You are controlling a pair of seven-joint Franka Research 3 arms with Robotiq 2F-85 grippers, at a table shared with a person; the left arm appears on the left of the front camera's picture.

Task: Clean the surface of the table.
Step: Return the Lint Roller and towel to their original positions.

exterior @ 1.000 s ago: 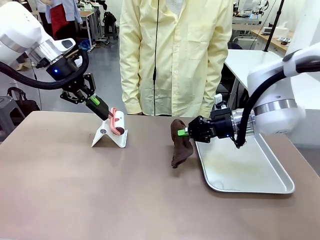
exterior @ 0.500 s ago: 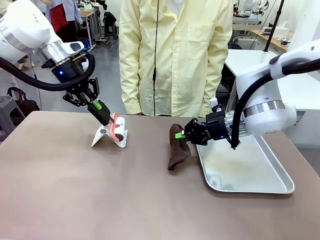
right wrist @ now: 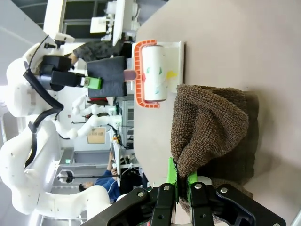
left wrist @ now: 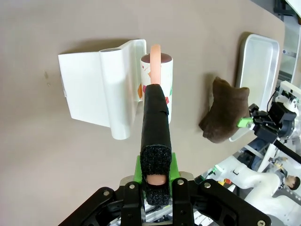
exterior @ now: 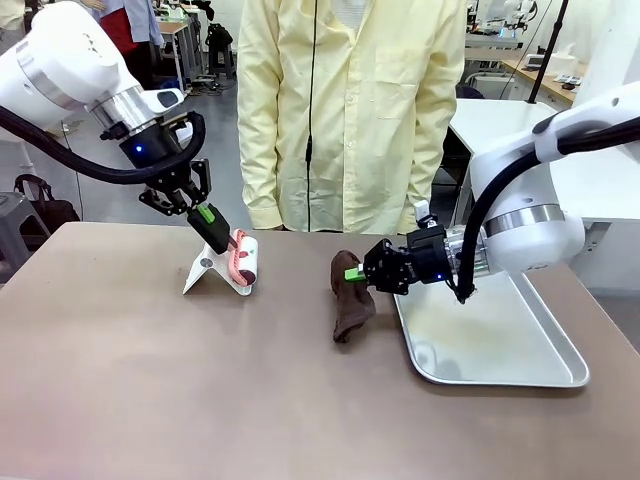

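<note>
I have the right gripper (exterior: 357,273) clamped on the upper edge of a brown cloth (exterior: 349,308), which hangs down until its lower end meets the table (exterior: 200,390). The tabletop lies directly below this gripper, and the cloth's long axis runs vertically. To its right sits a metal tray (exterior: 520,365). The left gripper (exterior: 215,228) is closed on the handle of a lint roller (exterior: 245,262), held at its white stand (exterior: 215,275), roller axis running front to back. I judge the right arm nearer to wiping; open tabletop extends toward me.
</note>
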